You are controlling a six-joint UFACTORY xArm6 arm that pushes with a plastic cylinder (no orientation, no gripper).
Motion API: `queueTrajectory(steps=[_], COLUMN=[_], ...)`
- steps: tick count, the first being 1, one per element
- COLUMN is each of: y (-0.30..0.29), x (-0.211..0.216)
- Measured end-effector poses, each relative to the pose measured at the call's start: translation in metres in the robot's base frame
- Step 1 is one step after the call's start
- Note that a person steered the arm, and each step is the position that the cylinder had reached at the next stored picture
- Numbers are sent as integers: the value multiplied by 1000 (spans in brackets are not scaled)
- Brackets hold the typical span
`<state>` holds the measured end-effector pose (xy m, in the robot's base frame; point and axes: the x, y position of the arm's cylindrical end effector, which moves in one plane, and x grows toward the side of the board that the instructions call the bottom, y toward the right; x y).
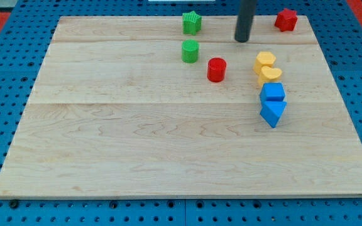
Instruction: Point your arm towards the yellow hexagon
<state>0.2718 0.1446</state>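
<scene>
The yellow hexagon [264, 61] lies at the view's upper right on the wooden board [137, 144]. A yellow heart-shaped block [270, 75] touches it just below. My tip [242, 40] stands above and to the left of the yellow hexagon, a short gap away, touching no block. The rod rises out of the view's top.
A blue cube [273, 93] and a blue triangular block [273, 112] sit in a column under the yellow blocks. A red cylinder [216, 69] and a green cylinder [190, 51] lie left of my tip. A green star [191, 22] and a red block [286, 19] are near the top edge.
</scene>
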Motion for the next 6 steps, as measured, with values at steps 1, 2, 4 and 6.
queueTrajectory(steps=[1, 2, 4, 6], y=[29, 39, 39, 26], x=[23, 44, 74, 80])
